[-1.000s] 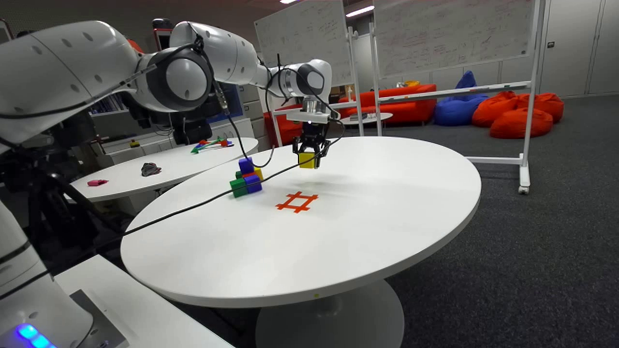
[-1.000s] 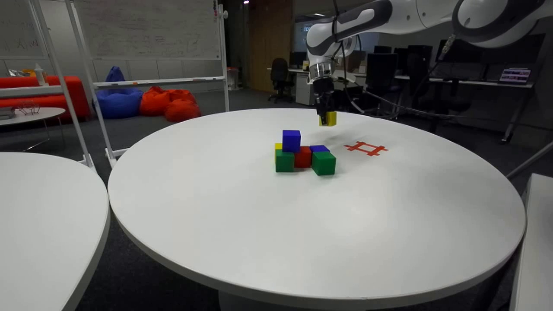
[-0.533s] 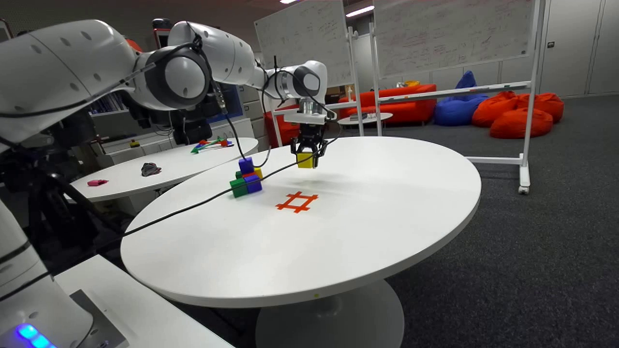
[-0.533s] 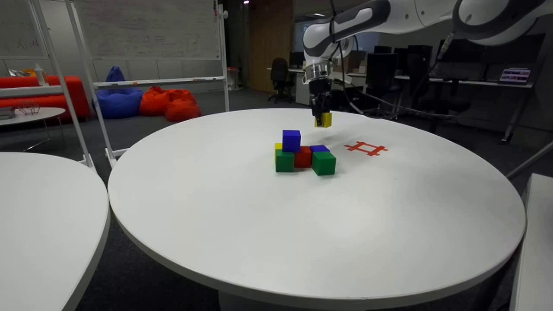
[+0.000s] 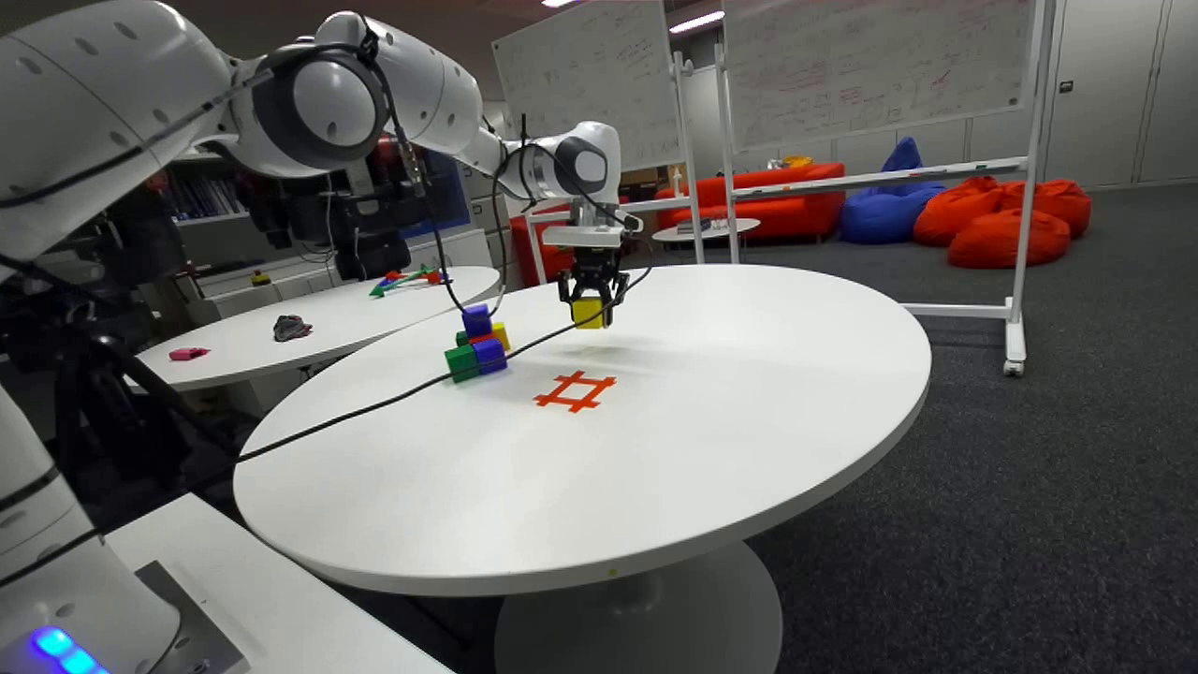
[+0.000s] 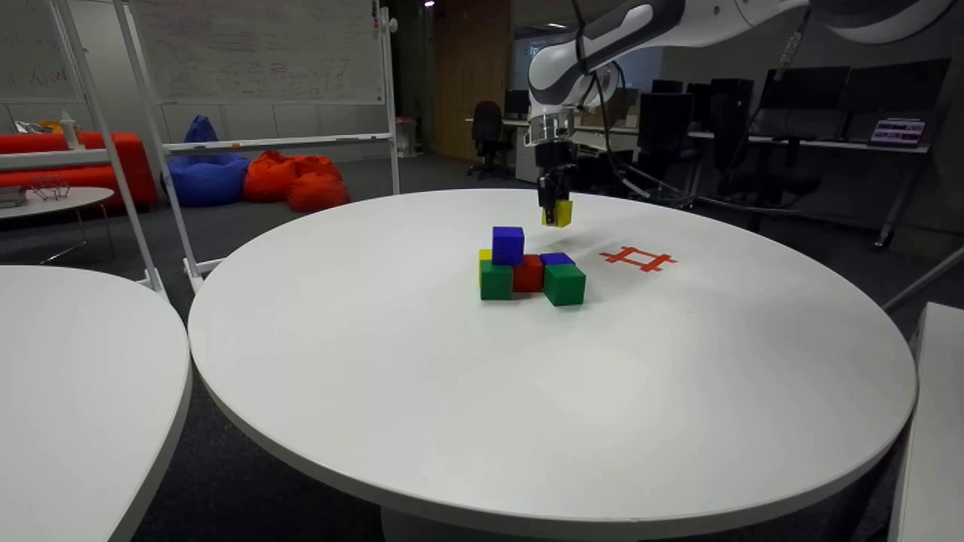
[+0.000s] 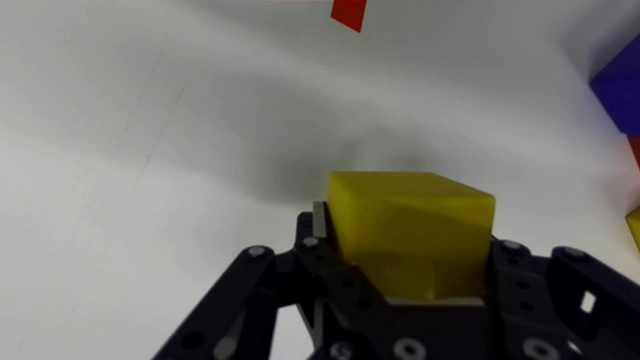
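In an exterior view, a yellow cube (image 5: 587, 314) is held by the gripper (image 5: 590, 315) above the round table (image 5: 739, 412), tape square (image 5: 582, 404) at its 6 o'clock. In an exterior view, a cube cluster (image 6: 528, 274) is noted at 7 o'clock. Wrist view: yellow cube is pinched between jaws. Grasp and lift judged done; set-down outstanding.

Office premises: in an exterior view, beanbags (image 6: 271, 181) stand at ten o'clock, desk chair (image 6: 487, 124) at twelve, monitors (image 6: 896, 96) at two.
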### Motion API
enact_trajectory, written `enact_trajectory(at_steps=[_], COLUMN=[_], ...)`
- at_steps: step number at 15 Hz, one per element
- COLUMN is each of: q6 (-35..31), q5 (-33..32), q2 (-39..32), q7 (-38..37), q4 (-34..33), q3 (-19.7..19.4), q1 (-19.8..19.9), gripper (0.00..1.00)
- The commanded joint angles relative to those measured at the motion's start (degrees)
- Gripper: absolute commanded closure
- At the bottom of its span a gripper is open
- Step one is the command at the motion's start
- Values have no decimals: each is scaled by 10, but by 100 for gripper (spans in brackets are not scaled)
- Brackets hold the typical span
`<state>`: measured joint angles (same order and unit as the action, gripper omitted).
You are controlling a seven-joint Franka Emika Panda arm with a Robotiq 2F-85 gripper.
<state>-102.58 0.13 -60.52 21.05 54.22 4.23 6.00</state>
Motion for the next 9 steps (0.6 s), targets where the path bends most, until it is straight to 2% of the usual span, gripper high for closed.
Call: enact_trajectory(at_steps=[1, 9], q6=[-55, -112], q5=[-8, -9], q2=[82, 174], q7=[5, 7], q4=[134, 301], q3=[-3, -5], q1=[1, 0], gripper=[68, 68])
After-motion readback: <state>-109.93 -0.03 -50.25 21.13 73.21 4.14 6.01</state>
